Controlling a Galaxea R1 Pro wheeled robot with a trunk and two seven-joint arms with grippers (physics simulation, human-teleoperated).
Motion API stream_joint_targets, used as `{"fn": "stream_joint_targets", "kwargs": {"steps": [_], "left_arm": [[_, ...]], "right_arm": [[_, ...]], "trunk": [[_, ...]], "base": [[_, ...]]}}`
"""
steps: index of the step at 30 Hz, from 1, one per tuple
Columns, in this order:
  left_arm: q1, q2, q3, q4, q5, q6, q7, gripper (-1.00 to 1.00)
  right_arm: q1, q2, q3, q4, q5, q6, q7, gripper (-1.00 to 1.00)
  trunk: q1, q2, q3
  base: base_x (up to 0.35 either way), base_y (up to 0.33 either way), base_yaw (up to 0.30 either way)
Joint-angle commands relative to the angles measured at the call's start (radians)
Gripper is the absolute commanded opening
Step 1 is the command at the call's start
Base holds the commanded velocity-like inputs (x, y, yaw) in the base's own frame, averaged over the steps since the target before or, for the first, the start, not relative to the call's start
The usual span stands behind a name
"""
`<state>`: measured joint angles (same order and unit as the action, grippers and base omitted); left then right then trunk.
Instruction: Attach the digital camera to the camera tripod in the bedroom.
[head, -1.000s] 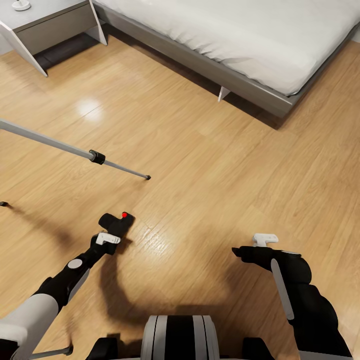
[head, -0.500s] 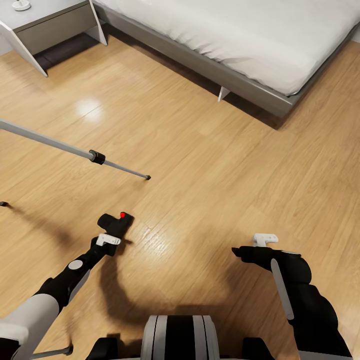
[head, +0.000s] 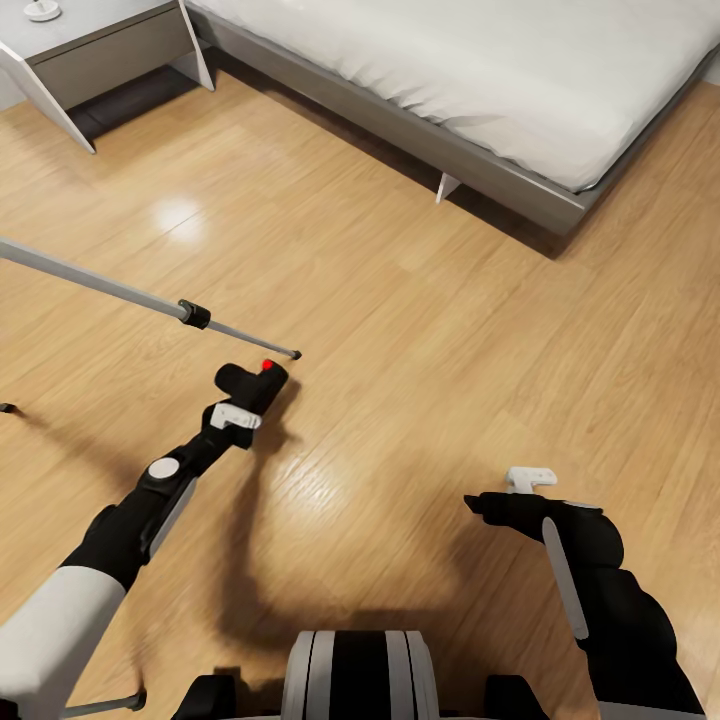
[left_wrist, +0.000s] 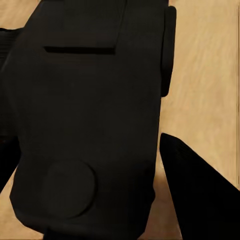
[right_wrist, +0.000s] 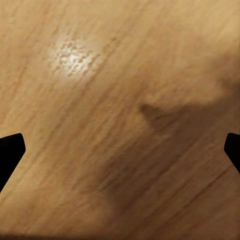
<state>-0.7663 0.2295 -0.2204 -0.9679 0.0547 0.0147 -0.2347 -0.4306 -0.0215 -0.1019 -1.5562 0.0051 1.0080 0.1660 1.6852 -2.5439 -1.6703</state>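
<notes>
The bedroom is marked by the light wood floor (head: 430, 330) and the low grey bed (head: 500, 90) with its white mattress along the far side, a grey nightstand (head: 100, 45) at the far left corner. Of the camera tripod (head: 130, 295), a thin silver leg with a black joint is seen slanting to its foot on the floor; its head plate is out of frame. The digital camera (head: 252, 383) is pinched in the left hand (head: 240, 410), raised just beside that foot. The right hand (head: 515, 490) is held spread and empty over bare floor. Pickup is judged done; mounting on the head plate is left.

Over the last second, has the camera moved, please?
Yes. The camera, held in the left pincer, went forward, toward the tripod leg's foot.
</notes>
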Motion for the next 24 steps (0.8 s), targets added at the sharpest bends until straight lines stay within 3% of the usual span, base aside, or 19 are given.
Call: {"fn": "stream_joint_targets", "kwargs": {"steps": [1, 6, 14, 21, 24], "left_arm": [[0.0, -0.001, -0.002, -0.006, 0.005, 0.003, -0.003, -1.0], [0.001, -0.006, -0.011, -0.037, 0.006, 0.016, -0.01, -1.0], [0.001, -0.009, -0.114, -0.055, 0.013, 0.032, -0.016, -1.0], [0.001, -0.013, -0.161, -0.058, 0.015, 0.081, -0.031, -1.0], [0.001, -0.018, -0.181, -0.058, 0.016, 0.112, -0.076, -1.0]], "right_arm": [[0.0, 0.0, -0.001, -0.001, 0.001, 0.004, 0.004, 1.0], [0.0, 0.0, -0.001, -0.001, 0.001, 0.004, 0.004, 1.0], [0.0, 0.0, -0.001, -0.001, 0.001, 0.004, 0.004, 1.0], [0.0, 0.0, -0.001, -0.001, 0.001, 0.004, 0.004, 1.0], [0.0, 0.0, -0.002, -0.001, 0.001, 0.004, 0.004, 1.0]], "trunk": [[0.0, 0.0, -0.001], [0.0, 0.0, -0.001], [0.0, 0.0, -0.001], [0.0, 0.0, -0.001], [0.0, 0.0, -0.001]], "base": [[0.0, 0.0, 0.0], [0.0, 0.0, 0.0], [0.0, 0.0, 0.0], [0.0, 0.0, 0.0], [0.0, 0.0, 0.0]]}}
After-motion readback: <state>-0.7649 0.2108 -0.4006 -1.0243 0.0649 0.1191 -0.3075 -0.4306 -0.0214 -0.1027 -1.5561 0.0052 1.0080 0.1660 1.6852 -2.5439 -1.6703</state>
